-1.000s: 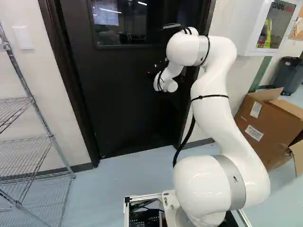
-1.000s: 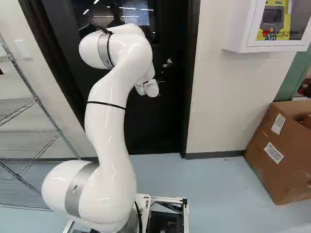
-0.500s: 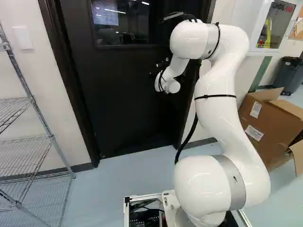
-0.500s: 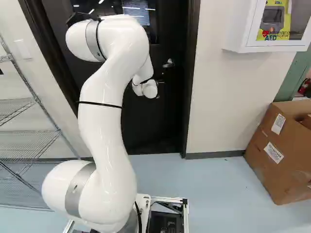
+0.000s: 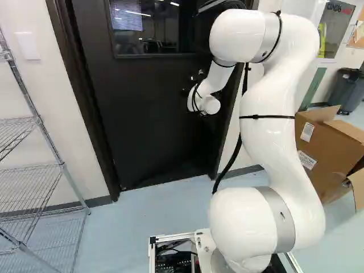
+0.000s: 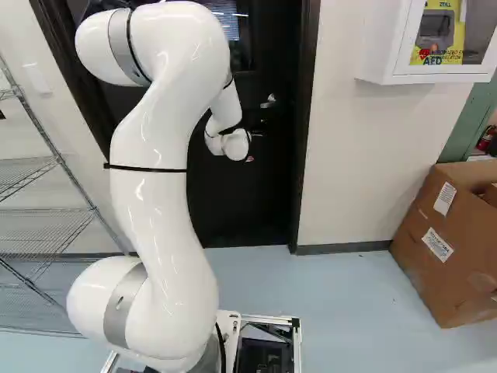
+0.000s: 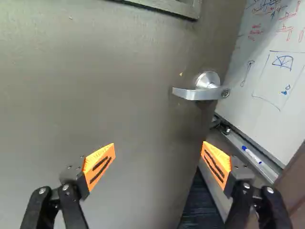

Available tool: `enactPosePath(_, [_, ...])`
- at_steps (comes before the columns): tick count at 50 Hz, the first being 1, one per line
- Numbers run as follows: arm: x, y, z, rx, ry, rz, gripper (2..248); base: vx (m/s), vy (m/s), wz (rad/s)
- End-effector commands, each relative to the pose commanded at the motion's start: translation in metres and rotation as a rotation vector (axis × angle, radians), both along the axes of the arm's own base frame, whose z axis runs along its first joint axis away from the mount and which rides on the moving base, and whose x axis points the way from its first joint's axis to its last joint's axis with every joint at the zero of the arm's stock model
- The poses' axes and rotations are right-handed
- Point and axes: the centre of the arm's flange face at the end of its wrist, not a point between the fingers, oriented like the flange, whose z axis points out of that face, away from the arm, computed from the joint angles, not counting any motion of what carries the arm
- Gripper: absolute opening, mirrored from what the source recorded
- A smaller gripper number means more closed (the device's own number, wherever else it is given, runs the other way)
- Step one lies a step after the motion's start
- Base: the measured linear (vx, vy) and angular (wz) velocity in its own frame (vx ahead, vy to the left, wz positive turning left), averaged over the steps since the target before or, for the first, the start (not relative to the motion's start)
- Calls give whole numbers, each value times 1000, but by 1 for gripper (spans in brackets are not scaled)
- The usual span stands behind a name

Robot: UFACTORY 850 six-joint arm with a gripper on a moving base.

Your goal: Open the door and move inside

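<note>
The jaws stood wide apart and held nothing, while the door (image 7: 119, 105) was ajar in front of them, its handle (image 7: 193, 94) ungripped, so I judged that it could swing back and strike the arm (image 5: 273, 133), because no grip secured it.

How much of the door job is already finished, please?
Done: the door looks ajar, since a whiteboard shows past its edge. In hand: nothing; the fingers stand open, away from the lever handle. Remaining, apparently: opening the door wider and moving inside, as the base stands in front of it.
</note>
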Motion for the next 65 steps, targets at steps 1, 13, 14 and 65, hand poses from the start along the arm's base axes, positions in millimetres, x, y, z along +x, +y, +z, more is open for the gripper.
enactPosePath(1, [-2, 0, 0, 1, 1, -2, 247, 0, 0, 0])
enactPosePath(13, [-27, 0, 4, 16, 16, -27, 247, 0, 0, 0])
enactPosePath(14, [-29, 0, 4, 17, 18, -29, 247, 0, 0, 0])
enactPosePath(65, [-134, 9, 15, 73, 64, -115, 247, 0, 0, 0])
